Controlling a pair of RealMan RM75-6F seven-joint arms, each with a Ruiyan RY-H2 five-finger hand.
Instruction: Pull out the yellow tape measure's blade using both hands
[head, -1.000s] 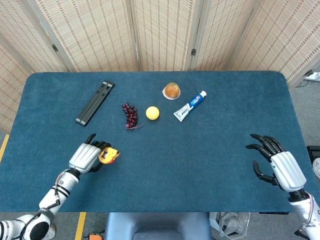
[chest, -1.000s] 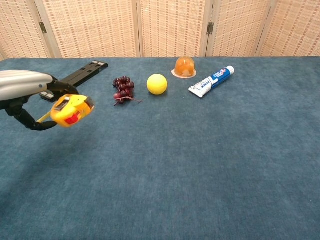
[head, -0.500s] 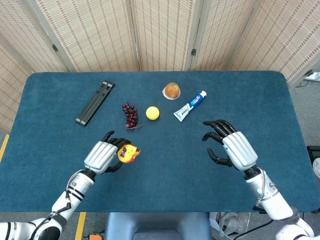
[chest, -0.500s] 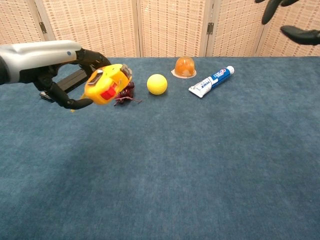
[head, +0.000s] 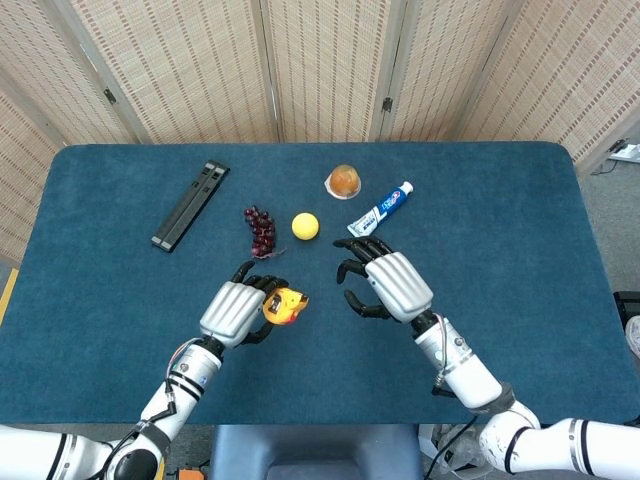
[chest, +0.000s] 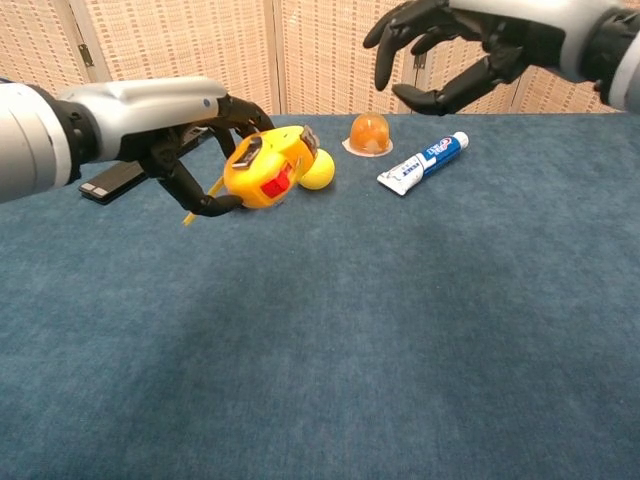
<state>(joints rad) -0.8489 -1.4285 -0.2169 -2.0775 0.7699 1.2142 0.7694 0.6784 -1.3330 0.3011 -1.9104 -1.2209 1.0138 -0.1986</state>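
Note:
My left hand (head: 238, 309) (chest: 190, 130) grips the yellow tape measure (head: 284, 305) (chest: 268, 170) and holds it up above the blue table, its red button facing the chest view. A short strip of blade shows drawn out of the case. My right hand (head: 387, 283) (chest: 470, 50) hovers a short way to the right of the tape measure, fingers spread and curved, holding nothing. A gap remains between its fingertips and the case.
On the far half of the table (head: 520, 210) lie a black bar (head: 189, 205), a bunch of dark grapes (head: 260, 230), a yellow ball (head: 305, 226), an orange jelly cup (head: 344, 181) and a toothpaste tube (head: 380, 211). Folding screens stand behind the table.
My left hand has carried the tape measure right and toward the table's middle. My right hand has swung in from the right edge to just beside it.

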